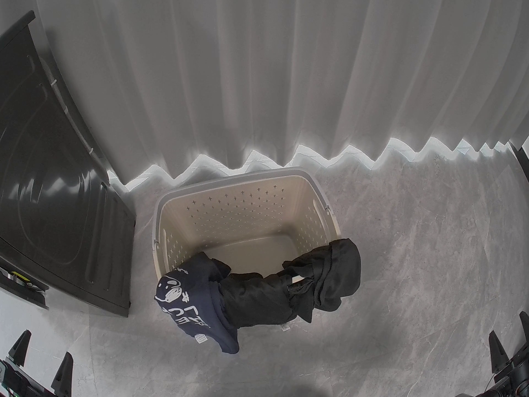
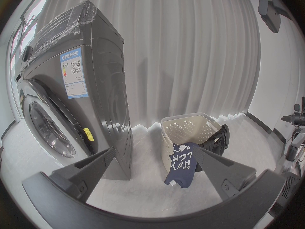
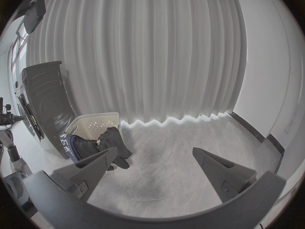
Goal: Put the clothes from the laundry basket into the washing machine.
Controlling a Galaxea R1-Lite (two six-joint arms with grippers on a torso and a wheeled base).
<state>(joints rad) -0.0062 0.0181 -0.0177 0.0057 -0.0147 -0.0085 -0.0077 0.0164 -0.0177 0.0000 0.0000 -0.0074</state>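
A beige laundry basket (image 1: 242, 205) stands on the floor by the curtain. Draped over its near rim are a navy printed shirt (image 1: 187, 301) and a black garment (image 1: 308, 279). The grey washing machine (image 1: 49, 194) stands at the left; its round door (image 2: 50, 129) stands ajar. My left gripper (image 1: 41, 359) is open at the lower left, well short of the basket. My right gripper (image 1: 509, 343) is open at the lower right. The left wrist view has the basket (image 2: 187, 128) and shirt (image 2: 182, 164) beyond my open left gripper (image 2: 154, 151); my open right gripper (image 3: 154, 153) frames bare floor.
A white pleated curtain (image 1: 286, 67) hangs behind the basket. Grey marbled floor (image 1: 430, 238) lies open to the right of the basket. The basket (image 3: 95, 126) stands close beside the machine's side panel (image 3: 50, 102).
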